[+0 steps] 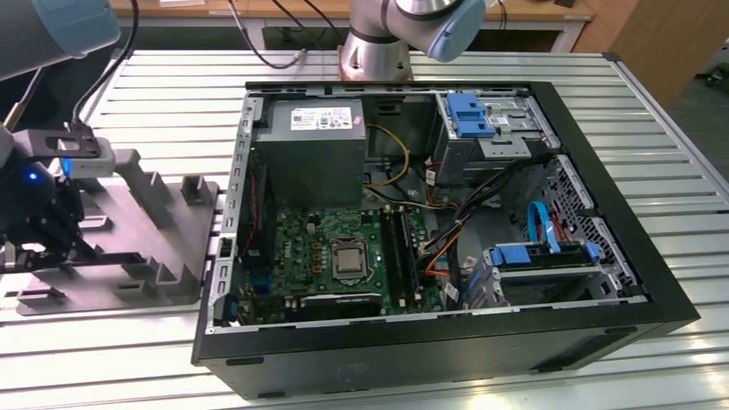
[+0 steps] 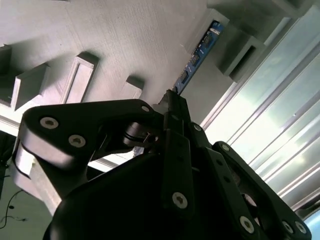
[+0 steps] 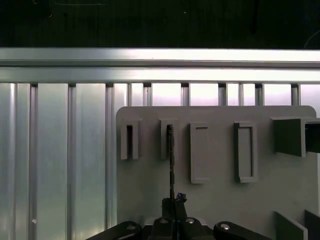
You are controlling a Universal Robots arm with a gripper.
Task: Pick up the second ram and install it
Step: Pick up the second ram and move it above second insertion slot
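The second ram is a slim blue stick standing on edge in a slot of the grey holder plate. In the first wrist view the ram appears edge-on as a thin dark line running from a slot to my fingertips. My gripper is shut on the near end of the stick, and its fingers are pressed together around it. In the exterior view the gripper hangs over the holder at the exterior view's left. The green motherboard with its long black slots lies inside the open computer case.
The black computer case lies open on the slatted metal table, with a power supply, blue drive brackets and loose cables inside. The holder carries several raised blocks. The arm's base stands behind the case.
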